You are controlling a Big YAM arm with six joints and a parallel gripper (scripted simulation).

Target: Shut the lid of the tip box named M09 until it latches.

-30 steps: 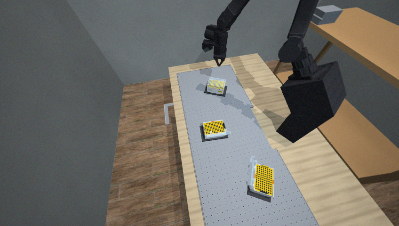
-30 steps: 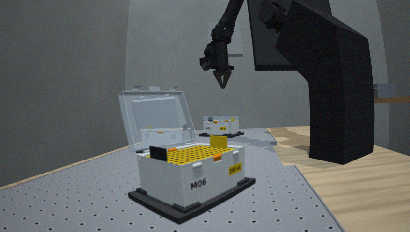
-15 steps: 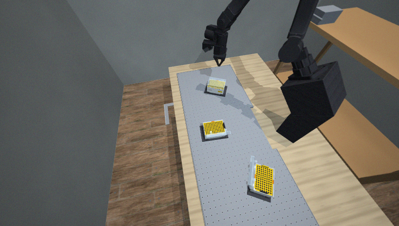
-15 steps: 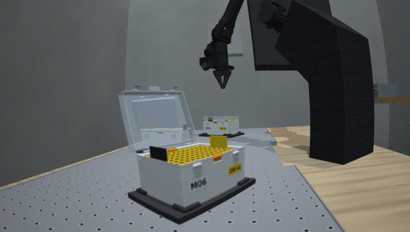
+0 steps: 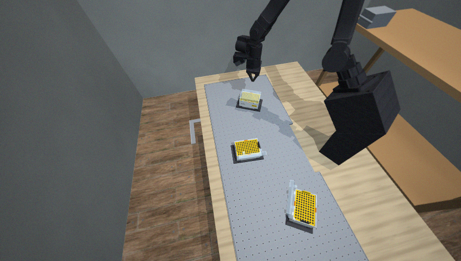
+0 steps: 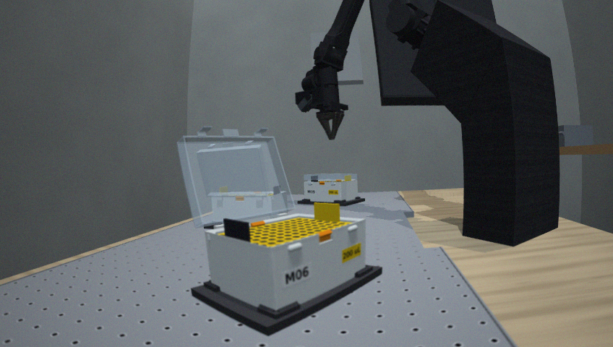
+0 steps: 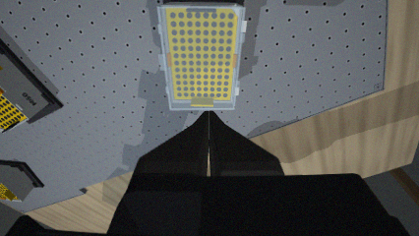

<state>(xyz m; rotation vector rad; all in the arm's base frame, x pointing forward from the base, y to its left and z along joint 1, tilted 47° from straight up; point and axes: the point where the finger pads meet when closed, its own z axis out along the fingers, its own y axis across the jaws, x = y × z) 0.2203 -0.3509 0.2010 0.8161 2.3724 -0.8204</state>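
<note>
A: Room?
B: Grey walls [image 5: 64,97], wood-plank floor [image 5: 161,193]. Pale wood bench [image 5: 372,210] w/ grey perforated plate [image 5: 274,161] on top.
A: Other furniture?
B: Tan shelf unit [image 5: 420,42] on far side, grey box [image 5: 377,16] on its top board.

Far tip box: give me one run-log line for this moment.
gripper: shut, empty | position: above far tip box | contact: none | lid: appears down
</note>
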